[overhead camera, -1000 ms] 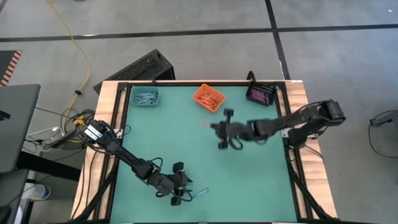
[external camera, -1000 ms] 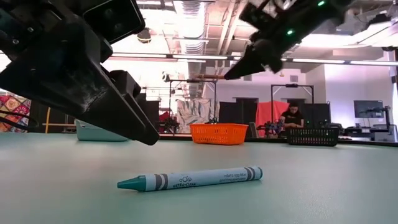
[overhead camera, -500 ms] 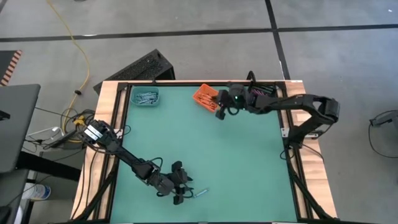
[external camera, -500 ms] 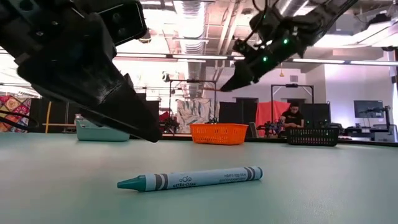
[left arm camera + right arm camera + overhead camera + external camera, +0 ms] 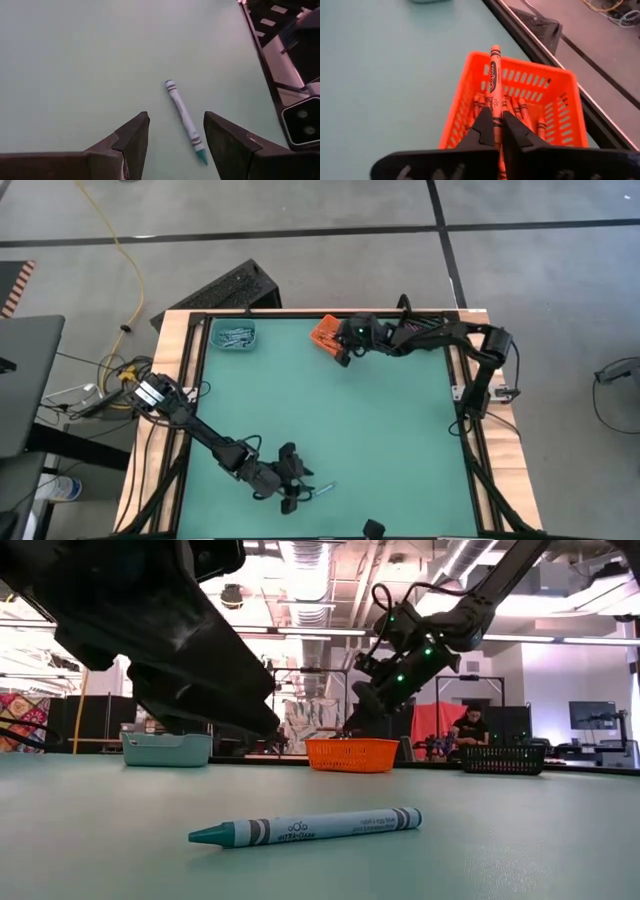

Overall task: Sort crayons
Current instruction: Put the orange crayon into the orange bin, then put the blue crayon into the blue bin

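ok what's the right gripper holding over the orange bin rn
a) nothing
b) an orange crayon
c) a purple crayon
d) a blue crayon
b: in the right wrist view the right gripper is shut on an orange crayon that sticks out above the orange bin.

Teal crayon (image 5: 305,826), orange bin (image 5: 547,100)

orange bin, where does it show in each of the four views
High view: orange bin at the table's far edge, centre, partly under the right gripper.
Low view: far across the table, middle of the picture.
Left wrist view: not in it.
Right wrist view: just ahead of the fingers, which pinch an orange crayon.
Shared landmark: the right gripper at the bin, also seen in the low view.
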`<control>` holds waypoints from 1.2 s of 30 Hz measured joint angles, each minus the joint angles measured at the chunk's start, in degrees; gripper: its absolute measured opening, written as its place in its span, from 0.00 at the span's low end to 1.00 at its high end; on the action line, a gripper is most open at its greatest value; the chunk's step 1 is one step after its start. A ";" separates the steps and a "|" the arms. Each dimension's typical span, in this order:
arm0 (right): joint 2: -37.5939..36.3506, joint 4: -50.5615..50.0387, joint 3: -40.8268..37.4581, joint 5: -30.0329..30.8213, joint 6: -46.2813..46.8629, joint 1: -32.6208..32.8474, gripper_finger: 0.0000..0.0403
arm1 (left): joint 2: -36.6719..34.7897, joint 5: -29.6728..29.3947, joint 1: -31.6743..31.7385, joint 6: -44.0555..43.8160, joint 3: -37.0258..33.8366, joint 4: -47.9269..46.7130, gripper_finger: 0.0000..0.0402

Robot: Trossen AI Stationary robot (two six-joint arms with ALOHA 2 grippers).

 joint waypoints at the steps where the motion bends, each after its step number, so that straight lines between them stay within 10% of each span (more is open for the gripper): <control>1: 0.37 -0.22 0.11 0.04 0.15 -0.06 0.03 | 0.00 0.04 -0.07 -0.13 0.00 0.04 0.44; 19: -8.71 -11.37 0.35 0.70 -0.42 0.12 0.43 | 0.02 -6.23 -7.29 1.02 12.44 -14.71 0.44; 36: -22.29 -26.23 0.33 2.29 -2.10 19.11 0.35 | 9.47 -13.15 -8.23 -2.85 17.96 -16.88 0.44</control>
